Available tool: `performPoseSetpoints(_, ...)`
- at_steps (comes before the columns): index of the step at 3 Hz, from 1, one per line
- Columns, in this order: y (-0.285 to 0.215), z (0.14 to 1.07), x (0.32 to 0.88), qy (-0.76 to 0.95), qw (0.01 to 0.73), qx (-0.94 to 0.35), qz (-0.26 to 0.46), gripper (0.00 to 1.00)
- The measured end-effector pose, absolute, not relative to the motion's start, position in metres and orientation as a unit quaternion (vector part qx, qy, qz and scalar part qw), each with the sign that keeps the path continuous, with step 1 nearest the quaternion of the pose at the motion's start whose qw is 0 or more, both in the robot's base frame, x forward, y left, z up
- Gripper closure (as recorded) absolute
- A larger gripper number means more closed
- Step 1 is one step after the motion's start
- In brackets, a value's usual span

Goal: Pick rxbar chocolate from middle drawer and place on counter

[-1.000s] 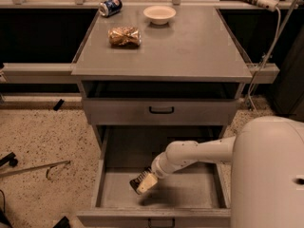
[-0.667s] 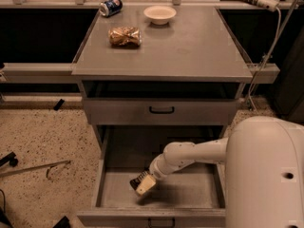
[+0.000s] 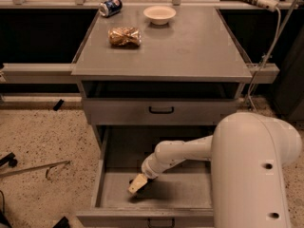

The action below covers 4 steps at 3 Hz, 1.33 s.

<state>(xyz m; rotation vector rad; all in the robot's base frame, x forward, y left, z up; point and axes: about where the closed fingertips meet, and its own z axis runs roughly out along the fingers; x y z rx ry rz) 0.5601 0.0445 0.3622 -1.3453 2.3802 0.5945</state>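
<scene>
One end effector (image 3: 137,184), middle drawer (image 3: 190,196), seemingly centre-left

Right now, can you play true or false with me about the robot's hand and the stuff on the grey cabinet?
1. The gripper is down inside the open middle drawer. True.
2. The blue can is in the drawer. False: it lies at the back left of the counter.
3. A white bowl sits on the counter. True.
4. The golden-brown packet is on the floor. False: it is on the counter, in front of the can.
</scene>
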Motion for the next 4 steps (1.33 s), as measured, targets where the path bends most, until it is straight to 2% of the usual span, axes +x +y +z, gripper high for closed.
performPoseSetpoints(2, 0.0632, 0.3679, 0.5573, 0.853, 0.158, -0.468, 0.167, 0.0)
performPoseSetpoints(4, 0.0558, 0.3607, 0.5536, 0.867, 0.148, -0.458, 0.128, 0.0)
